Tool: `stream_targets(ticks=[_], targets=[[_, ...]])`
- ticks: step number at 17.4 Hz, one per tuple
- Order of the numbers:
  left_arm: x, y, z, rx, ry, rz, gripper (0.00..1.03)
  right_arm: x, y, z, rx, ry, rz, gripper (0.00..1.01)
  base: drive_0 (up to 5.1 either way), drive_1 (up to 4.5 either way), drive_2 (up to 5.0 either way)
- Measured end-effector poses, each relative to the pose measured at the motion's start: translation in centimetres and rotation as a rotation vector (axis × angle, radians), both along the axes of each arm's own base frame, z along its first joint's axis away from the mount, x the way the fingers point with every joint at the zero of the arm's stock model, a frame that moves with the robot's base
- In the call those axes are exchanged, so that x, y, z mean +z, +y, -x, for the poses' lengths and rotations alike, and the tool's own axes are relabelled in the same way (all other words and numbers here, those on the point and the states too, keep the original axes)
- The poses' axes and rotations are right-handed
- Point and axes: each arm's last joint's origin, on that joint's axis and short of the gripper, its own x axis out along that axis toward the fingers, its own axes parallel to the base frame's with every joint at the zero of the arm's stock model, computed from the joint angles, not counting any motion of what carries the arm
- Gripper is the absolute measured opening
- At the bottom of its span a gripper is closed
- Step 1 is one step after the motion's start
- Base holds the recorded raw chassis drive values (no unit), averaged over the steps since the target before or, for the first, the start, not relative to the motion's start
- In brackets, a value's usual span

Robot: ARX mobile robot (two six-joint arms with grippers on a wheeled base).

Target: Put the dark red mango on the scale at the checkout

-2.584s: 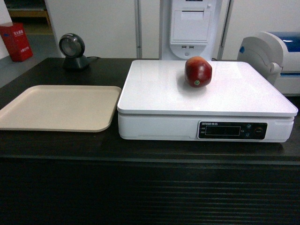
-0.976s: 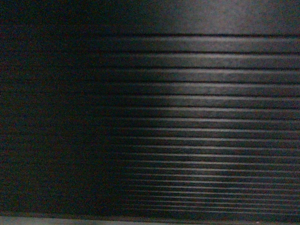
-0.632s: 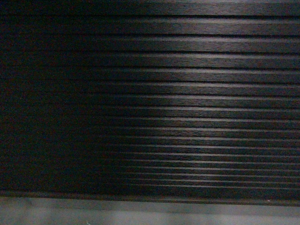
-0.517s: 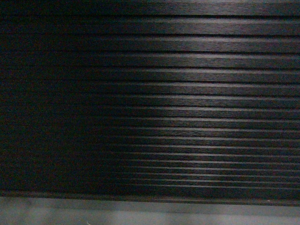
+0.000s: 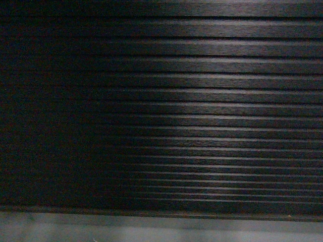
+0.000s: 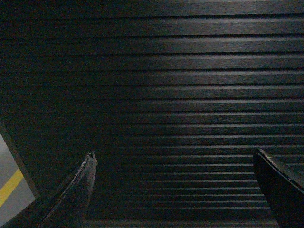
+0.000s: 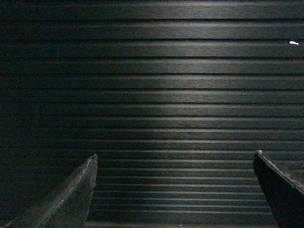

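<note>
The ribbed dark front panel of the checkout (image 5: pixel 202 101) fills the head view, with its grey base (image 5: pixel 151 229) along the bottom edge. The dark red mango and the scale are out of view. In the left wrist view my left gripper (image 6: pixel 175 154) is open, its two dark fingers far apart with only the checkout panel (image 6: pixel 166 95) behind them. In the right wrist view my right gripper (image 7: pixel 175 154) is open too, nothing between its fingers, facing the same panel (image 7: pixel 166 95).
A strip of grey floor with a yellow line (image 6: pixel 9 187) shows at the lower left of the left wrist view, past the panel's end. A small white speck (image 7: pixel 293 43) sits on the panel at upper right.
The head view dropped from the counter top, where the mango lay on the scale, down to the ribbed front panel. Over the last half second it has held still.
</note>
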Motion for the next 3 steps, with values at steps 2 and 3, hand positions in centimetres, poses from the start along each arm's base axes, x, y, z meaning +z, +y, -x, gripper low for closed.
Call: stream_targets(ticks=[2,3], targets=[[0.00,0.00,0.00,0.000,0.000,0.000,0.98,0.00,0.00,0.00,0.000,0.000,0.000,0.98,0.0,0.00,0.0],[0.00,0.00,0.00,0.000,0.000,0.000,0.98,0.00,0.00,0.00,0.000,0.000,0.000,0.98,0.0,0.00,0.0]])
